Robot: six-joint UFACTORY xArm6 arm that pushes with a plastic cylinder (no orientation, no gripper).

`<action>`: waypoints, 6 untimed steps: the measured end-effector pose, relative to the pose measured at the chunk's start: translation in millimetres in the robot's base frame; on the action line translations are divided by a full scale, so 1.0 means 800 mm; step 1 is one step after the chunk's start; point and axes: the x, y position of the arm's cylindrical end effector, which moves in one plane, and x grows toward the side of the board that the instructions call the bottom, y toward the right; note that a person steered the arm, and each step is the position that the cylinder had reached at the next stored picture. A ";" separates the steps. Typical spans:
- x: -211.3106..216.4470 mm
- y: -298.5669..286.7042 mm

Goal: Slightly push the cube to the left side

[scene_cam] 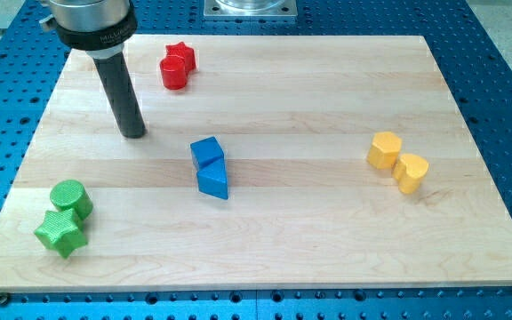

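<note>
Eight blocks sit in four pairs on the table (469, 178), each pair touching as if grouped by colour. At the view's left are two green ones: a green cylinder (70, 197) and a green star (59, 231). My tip (133, 133), a bare rod with no jaws to open or close, rests up-left of the blue cube (207, 150), on the wrong side for a leftward push. The cube touches a blue wedge (212, 180) mid-table. Two red blocks (177, 65) sit at top, two yellow blocks (397, 160) at right.

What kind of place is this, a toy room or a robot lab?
Probably a robot lab bench. A wooden board lies on a blue metal table full of holes, and my tip stands left of the blue cube, apart from it.
</note>
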 end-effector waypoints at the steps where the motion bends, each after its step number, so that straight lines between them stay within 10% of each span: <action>1: -0.031 0.119; 6: 0.070 0.205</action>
